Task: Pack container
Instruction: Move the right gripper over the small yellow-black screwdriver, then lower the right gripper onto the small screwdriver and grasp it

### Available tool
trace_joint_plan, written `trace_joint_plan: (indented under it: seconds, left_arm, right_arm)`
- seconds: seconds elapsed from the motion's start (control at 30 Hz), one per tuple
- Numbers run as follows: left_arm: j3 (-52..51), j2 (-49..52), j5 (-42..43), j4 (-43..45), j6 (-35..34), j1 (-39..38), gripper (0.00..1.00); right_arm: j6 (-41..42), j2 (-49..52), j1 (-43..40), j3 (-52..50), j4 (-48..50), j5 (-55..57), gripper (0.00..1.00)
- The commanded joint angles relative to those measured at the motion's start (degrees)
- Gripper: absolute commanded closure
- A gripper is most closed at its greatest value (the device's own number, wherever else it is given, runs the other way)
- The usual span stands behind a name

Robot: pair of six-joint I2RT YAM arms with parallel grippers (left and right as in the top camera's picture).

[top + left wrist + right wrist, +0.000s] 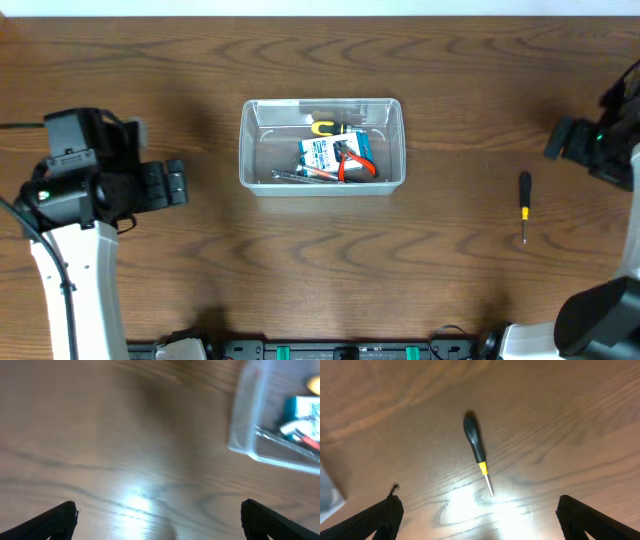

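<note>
both sets of jaws are spread wide with nothing in them. the container (245, 415) sits ahead and off to the right of the left gripper (160, 510), while the one loose screwdriver (476, 447) lies on the table (570, 420) just ahead of the right gripper (477, 510), centred between its jaws, long axis running away from them with the tip nearest. so we'd say the right arm is way closer and gets this pick.

Dark brown wood-grain table (320, 270) wherever I look. A pale glare (137, 502) of lamp light pools on the wood just ahead of the left gripper (159, 505), and again before the right gripper (479, 502). Beyond the table's far edge runs a whitish strip (320, 6) (wall or floor, can't tell).
</note>
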Motion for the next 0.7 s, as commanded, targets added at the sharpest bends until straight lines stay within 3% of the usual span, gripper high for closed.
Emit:
trace_joint_plan:
  seconds: [0.0,0.27,0.67]
  left_arm:
    - [1.18,-0.11,-2.69,-0.17,-4.94,4.81,0.02]
    - [3.74,0.00,0.24,1.18,-6.43,16.11,0.02]
    - [3.74,0.11,0.55,1.14,-6.40,16.37,0.02]
  right_arm:
    - [-2.14,-0.11,-0.24,-5.73,3.13,-1.29,0.01]
    - [-4.26,0.44,-0.26,-15.39,12.39,-1.29,0.01]
    - [-15.85,11.13,-0.24,-19.74,20.92,-2.58,0.01]
